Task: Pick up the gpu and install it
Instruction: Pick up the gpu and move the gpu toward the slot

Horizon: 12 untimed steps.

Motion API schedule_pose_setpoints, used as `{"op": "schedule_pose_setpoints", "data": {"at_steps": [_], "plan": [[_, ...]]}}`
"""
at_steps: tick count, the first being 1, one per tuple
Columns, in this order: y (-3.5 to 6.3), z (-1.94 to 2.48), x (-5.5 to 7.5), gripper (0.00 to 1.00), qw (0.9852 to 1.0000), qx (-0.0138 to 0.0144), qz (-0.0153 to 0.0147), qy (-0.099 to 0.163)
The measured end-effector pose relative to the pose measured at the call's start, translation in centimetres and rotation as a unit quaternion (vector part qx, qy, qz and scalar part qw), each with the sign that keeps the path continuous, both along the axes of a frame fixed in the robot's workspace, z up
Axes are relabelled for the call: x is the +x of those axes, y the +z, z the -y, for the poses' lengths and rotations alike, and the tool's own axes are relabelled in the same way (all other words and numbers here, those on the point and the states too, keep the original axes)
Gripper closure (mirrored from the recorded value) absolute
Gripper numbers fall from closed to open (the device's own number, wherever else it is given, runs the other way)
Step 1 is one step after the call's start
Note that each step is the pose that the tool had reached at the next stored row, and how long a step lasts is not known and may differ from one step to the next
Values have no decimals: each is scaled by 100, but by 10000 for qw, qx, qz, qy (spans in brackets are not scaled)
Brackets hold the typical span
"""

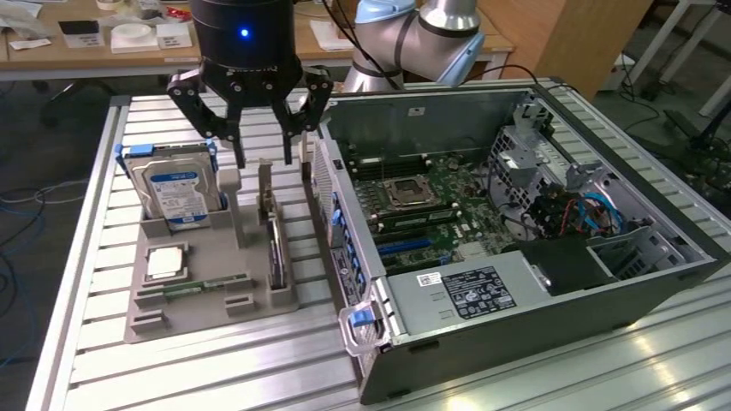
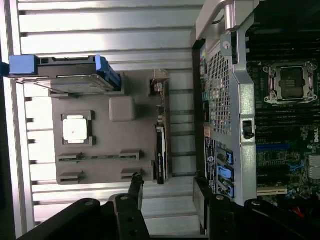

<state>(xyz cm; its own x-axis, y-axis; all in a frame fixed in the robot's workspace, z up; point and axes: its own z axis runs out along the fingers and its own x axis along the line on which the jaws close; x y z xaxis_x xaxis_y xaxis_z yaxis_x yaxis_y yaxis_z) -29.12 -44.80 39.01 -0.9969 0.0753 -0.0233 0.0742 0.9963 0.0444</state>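
The gpu is a thin black card standing on edge in a slot along the grey tray, on the side nearest the case. Its silvery bracket is at the far end. My gripper hangs open above the card's nearer part, with its fingertips a little above the card and not touching it. In the wrist view the gpu runs along the tray's edge. Its near end lies between my open gripper and its two dark fingers.
The silver hard drive with a blue label stands upright in the tray, beside a CPU chip and a green memory stick. The open computer case lies close to the tray, with its motherboard exposed.
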Motion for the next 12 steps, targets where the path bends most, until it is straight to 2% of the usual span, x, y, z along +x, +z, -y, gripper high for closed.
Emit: {"op": "schedule_pose_setpoints", "data": {"at_steps": [1, 6, 12], "plan": [[0, 0, 0, 47, 10000, 0, 0, 0], [-16, 0, 0, 47, 10000, 1, 1, 0], [-119, 0, 0, 47, 10000, 0, 0, 0]]}}
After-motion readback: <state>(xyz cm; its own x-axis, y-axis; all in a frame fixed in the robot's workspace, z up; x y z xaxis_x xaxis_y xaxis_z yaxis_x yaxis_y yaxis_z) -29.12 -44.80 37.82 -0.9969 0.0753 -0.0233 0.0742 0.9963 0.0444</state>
